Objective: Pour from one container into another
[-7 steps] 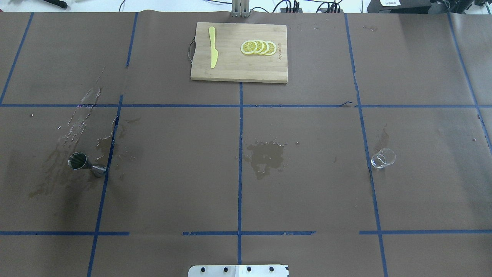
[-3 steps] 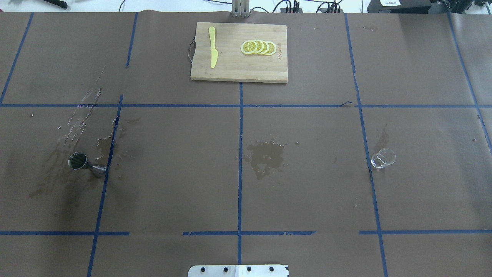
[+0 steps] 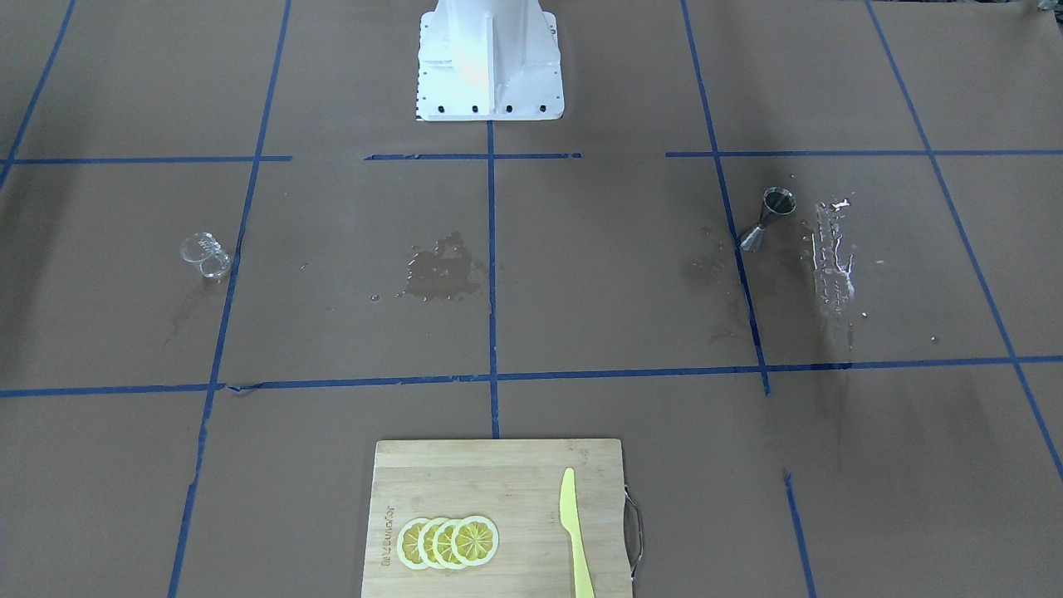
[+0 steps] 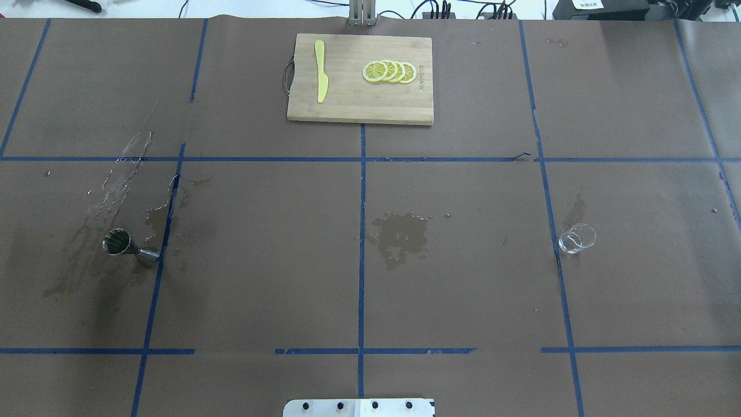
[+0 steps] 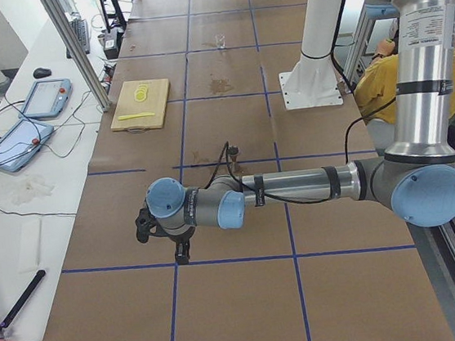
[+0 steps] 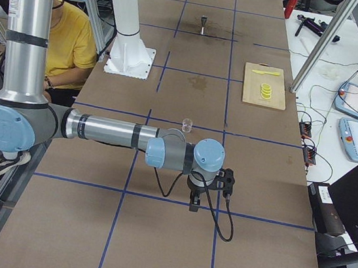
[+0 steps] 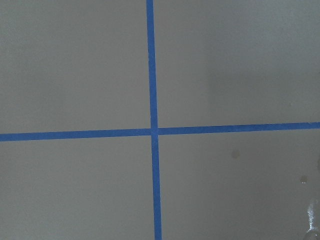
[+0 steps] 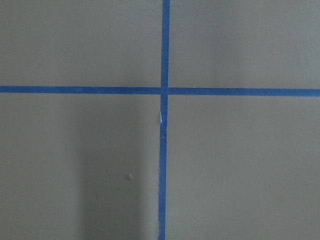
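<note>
Front view: the glass (image 3: 205, 255) stands toward the picture's left end, the jigger (image 3: 768, 218) toward its right end, well apart.

Left-side view: left arm (image 5: 295, 186) stretched level, left claw (image 5: 183, 254) pointing down; cannot tell if parted.

Right-side view: right arm (image 6: 107, 130) likewise, right claw (image 6: 194, 202) down; cannot tell.

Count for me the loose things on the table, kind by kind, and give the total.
Clear glass: 1
Steel jigger: 1
Wooden cutting board: 1
Yellow knife: 1
Lemon slices: 4
Total: 8
</note>
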Robot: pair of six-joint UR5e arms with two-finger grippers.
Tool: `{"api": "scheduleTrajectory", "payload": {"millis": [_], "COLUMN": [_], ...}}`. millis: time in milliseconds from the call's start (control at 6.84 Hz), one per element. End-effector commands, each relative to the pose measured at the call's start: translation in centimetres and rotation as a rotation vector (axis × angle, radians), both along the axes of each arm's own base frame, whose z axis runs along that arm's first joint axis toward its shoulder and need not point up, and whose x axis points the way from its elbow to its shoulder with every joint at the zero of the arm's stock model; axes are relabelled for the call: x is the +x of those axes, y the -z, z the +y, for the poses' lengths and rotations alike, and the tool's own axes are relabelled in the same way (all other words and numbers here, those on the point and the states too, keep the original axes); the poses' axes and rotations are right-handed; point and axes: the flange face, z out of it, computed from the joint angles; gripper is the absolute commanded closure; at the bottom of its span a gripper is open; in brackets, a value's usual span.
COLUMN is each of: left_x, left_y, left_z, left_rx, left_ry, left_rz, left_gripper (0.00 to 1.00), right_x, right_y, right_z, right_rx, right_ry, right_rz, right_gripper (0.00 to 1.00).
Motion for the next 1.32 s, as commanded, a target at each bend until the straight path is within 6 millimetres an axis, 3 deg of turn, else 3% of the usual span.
{"api": "scheduleTrajectory", "payload": {"millis": [0,439,1170], "left_x": [0.0,0.0,0.0], "left_y": [0.0,0.0,-0.2], "left_z": [-0.1,0.0,0.1], "left_rx": [-0.001,-0.001,-0.003], "left_ry": [-0.001,-0.001,-0.002], "left_rz": [0.005,0.005,0.006], "left_gripper": [0.0,0.0,0.0], "right_x": [0.2,0.2,0.2], "right_y": [1.5,3.1,2.9], "right_z": [-1.3,-1.1,-1.2], "right_rx": [0.043,0.081,0.077], "right_ry": [0.0,-0.001,0.0], "right_rz": [0.009,0.02,0.021], "right_gripper": [0.0,0.0,0.0]}}
